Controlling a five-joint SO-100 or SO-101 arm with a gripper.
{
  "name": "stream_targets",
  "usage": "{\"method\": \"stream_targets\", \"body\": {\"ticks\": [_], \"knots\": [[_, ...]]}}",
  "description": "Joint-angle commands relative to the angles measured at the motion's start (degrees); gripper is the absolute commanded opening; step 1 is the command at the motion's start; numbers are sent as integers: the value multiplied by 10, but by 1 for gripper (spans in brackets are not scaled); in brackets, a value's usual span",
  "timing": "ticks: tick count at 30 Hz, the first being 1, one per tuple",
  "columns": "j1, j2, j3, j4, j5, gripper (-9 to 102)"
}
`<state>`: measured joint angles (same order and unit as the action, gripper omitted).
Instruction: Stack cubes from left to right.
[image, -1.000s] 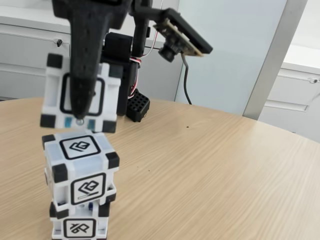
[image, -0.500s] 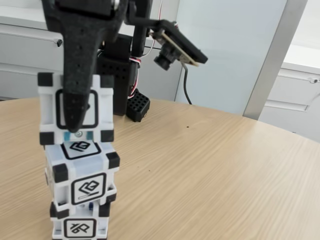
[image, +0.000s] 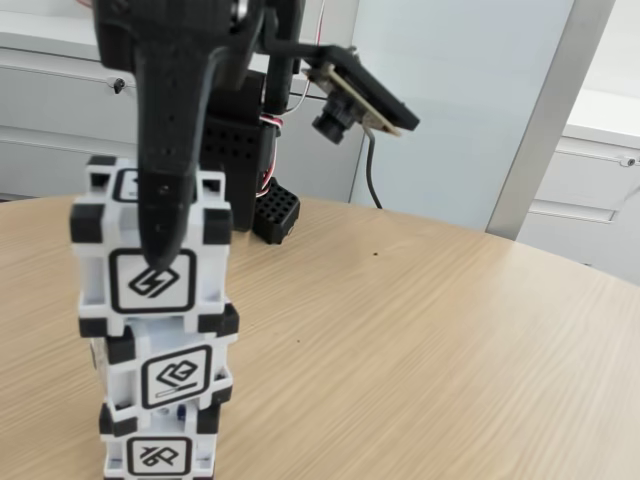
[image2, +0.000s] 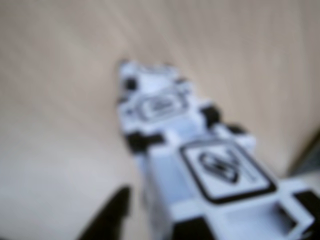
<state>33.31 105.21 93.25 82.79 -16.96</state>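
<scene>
Where the fixed view is taken as reference, a light wooden tabletop (image: 430, 340) is seen, its curved far edge running in front of grey cabinets (image: 60, 110) and a pale wall panel (image: 460, 100). That setting is not resolved in the wrist view, in which a blurred expanse of the same wood (image2: 55, 100) is presented from above.

The black arm (image: 240, 110) is seen in the fixed view descending from the upper left corner, with a small camera module (image: 350, 95) carried on a bracket at its right side. One black finger (image: 165, 190) is directed straight down across the front face of the top cube (image: 150, 255). In the wrist view a dark fingertip (image2: 107, 215) is seen at the bottom edge, left of the nearest cube (image2: 215, 195).

Three cubes are stacked in one column near the left front edge of the tabletop. The top cube is seated on the middle cube (image: 170, 375), slightly offset to the left, and the middle cube rests on the bottom cube (image: 160, 450). The gripper (image: 160, 250) is positioned around the top cube. The jaws have already released it, though the wrist view is out of focus.
</scene>
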Motion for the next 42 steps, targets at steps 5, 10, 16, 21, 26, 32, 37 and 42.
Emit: {"method": "stream_targets", "body": {"ticks": [5, 10, 16, 21, 26, 32, 37, 42], "knots": [[2, 69, -15, 4, 23, 37], [-4, 171, -7, 4, 43, 35], [-6, 277, -7, 4, 60, 24], [-18, 335, -10, 2, 106, 3], [-91, 379, -10, -5, 151, 0], [-211, 412, -5, -6, 195, 0], [-284, 413, 4, -6, 205, 0], [-290, 427, 37, -7, 202, 0]]}}
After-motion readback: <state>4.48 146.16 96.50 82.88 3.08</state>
